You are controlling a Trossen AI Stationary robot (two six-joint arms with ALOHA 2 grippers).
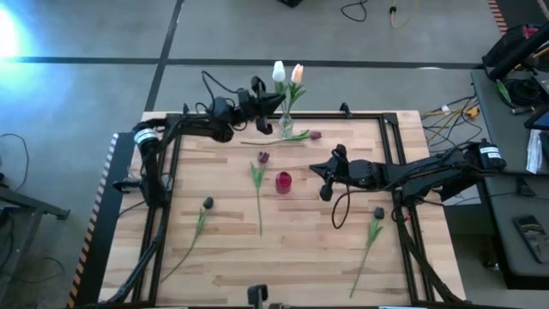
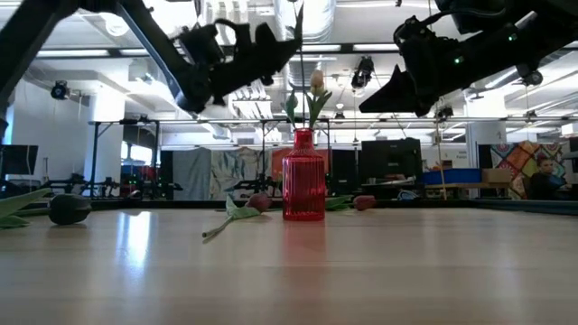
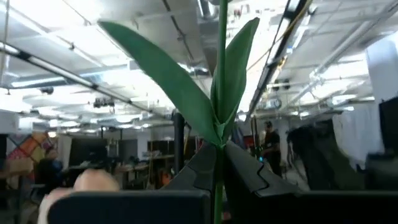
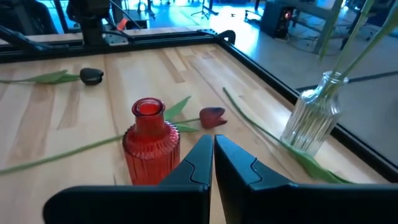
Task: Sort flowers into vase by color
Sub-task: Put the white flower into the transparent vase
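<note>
A clear glass vase (image 1: 286, 127) stands at the table's far edge with a white tulip (image 1: 278, 71) and a peach tulip (image 1: 297, 74) rising from it. My left gripper (image 1: 268, 101) is beside those stems above the vase, shut on a green stem (image 3: 222, 62). A red ribbed vase (image 1: 283, 182) stands mid-table. My right gripper (image 1: 325, 187) hovers just right of it, shut and holding nothing. A maroon tulip (image 1: 315, 135) lies near the clear vase. Three dark tulips (image 1: 262, 157) (image 1: 208, 203) (image 1: 378, 212) lie flat on the wood. My left gripper pinches a tulip's stem (image 3: 217, 186) between its two fingers, just below where the leaves (image 3: 186, 93) branch off. The fingers come tilted upward from the table's left, across the stem. The stem stands upright through the hold, and its lower part runs on down below the fingers.
A black frame rail (image 1: 377, 116) borders the wooden table (image 1: 232, 266). The lying stems stretch toward the near edge, with bare wood between them. Cables and equipment (image 1: 515, 69) sit on the floor to the right.
</note>
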